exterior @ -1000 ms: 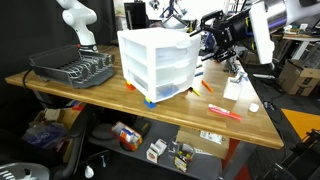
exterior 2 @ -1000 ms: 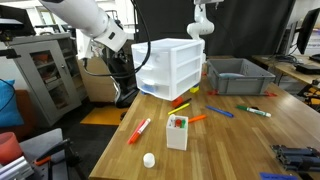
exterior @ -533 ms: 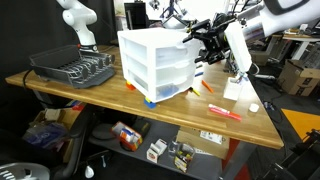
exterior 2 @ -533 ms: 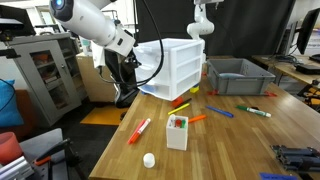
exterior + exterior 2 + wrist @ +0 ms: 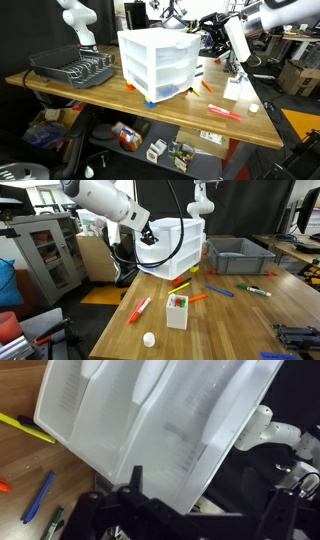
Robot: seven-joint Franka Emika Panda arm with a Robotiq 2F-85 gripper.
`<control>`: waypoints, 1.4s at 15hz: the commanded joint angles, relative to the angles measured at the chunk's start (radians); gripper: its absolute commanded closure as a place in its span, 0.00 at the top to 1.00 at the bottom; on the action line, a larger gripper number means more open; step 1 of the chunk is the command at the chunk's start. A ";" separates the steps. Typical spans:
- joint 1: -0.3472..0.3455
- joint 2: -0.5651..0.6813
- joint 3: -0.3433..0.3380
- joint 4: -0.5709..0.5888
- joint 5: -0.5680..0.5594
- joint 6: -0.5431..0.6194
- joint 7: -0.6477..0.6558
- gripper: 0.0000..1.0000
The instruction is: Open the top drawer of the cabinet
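Hovering gripper [image 5: 150,237] beside the cabinet [image 5: 185,248]

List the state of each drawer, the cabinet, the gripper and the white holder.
top drawer: closed, flush with those below.
two lower drawers: closed.
cabinet: upright on the table.
gripper: by the cabinet's upper front; open.
white holder: upright, contents inside.

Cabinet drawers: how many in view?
3, stacked in the white cabinet: top drawer, middle drawer under it, bottom drawer lowest. None appear hidden.
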 commanded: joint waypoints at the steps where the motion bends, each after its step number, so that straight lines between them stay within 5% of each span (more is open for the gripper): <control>1: 0.003 0.001 0.002 0.000 0.000 0.000 0.000 1.00; 21: 0.067 -0.039 0.051 -0.073 0.001 -0.019 0.104 1.00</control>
